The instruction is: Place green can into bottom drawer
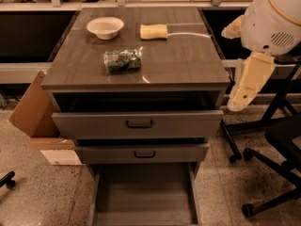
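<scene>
The green can (123, 60) lies on its side on the cabinet's top, near the middle, in front of the white bowl. The bottom drawer (143, 213) is pulled out at the foot of the cabinet, and its flat grey floor is bare. My gripper (248, 81) hangs at the right, beside the cabinet's right front corner. It is off the top, well to the right of the can, and holds nothing that I can see. The white arm housing (275, 18) sits above it.
A white bowl (105, 27) and a yellow sponge (154, 31) sit at the back of the top. The two upper drawers (138, 124) stand slightly open. A cardboard box (35, 107) leans at the left. Black office chair legs (268, 173) stand at the right.
</scene>
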`<state>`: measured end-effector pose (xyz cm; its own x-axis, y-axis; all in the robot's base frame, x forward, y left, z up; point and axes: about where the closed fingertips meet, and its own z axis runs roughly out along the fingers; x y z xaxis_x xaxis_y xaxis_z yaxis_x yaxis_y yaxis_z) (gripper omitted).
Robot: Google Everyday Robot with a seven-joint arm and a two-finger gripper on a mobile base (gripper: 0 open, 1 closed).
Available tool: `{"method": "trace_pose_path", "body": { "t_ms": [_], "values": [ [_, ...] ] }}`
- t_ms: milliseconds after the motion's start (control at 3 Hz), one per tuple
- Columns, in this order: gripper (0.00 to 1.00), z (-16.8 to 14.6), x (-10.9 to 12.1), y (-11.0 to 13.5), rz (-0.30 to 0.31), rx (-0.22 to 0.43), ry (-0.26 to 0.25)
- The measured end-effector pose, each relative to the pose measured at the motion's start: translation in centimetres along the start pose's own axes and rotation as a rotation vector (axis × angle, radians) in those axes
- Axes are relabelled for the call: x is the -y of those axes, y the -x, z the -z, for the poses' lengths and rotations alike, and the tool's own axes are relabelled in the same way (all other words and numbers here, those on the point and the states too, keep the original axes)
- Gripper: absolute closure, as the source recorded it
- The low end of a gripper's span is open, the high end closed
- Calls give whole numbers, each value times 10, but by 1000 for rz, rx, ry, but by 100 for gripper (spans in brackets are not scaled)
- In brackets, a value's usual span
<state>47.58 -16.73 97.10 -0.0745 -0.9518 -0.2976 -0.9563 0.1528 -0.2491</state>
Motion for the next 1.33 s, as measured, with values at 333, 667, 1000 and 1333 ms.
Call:
{"method": "trace_pose_path", "body": {
  "t_ms": [333, 667, 1000, 1333],
  "values": [
    [0, -23, 14, 13, 22, 57, -1],
    [0, -50, 34, 37, 63, 126, 2],
    [0, -72, 48, 59, 108, 153, 12],
    [0, -98, 65, 89, 175, 157, 35]
  ]
}}
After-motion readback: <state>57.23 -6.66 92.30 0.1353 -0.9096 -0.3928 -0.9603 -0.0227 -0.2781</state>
